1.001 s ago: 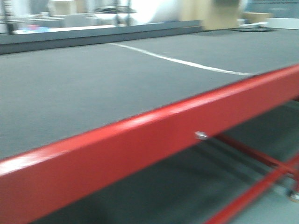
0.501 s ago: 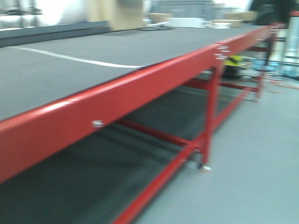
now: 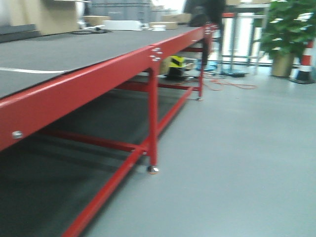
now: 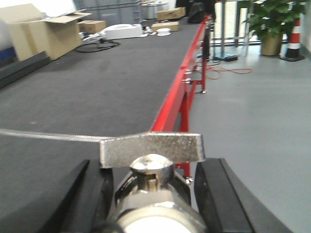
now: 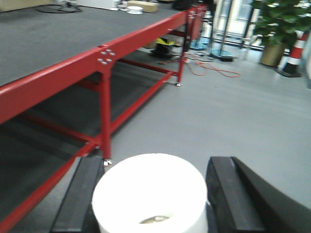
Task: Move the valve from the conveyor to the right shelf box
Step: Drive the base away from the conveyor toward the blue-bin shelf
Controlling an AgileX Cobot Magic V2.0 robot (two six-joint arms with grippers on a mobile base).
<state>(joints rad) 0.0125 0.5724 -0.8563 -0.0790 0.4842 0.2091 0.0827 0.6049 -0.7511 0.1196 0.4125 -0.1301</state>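
My left gripper is shut on the valve, a shiny metal body with a flat grey handle lying across its top. It hangs over the conveyor, a wide dark grey belt with a red rail. My right gripper is shut on a white cylinder, open at the top, and hangs over the grey floor beside the conveyor's red frame. The front view shows the conveyor at the left. The right shelf box is out of view.
Cardboard boxes and white items sit at the belt's far end. A potted plant and a striped cone stand at the back right. An orange cable lies on the floor beside a red leg.
The front view has swung to the right. The conveyor has slid to the left of the frame, and the grey floor, the plant and the cone have come into sight.
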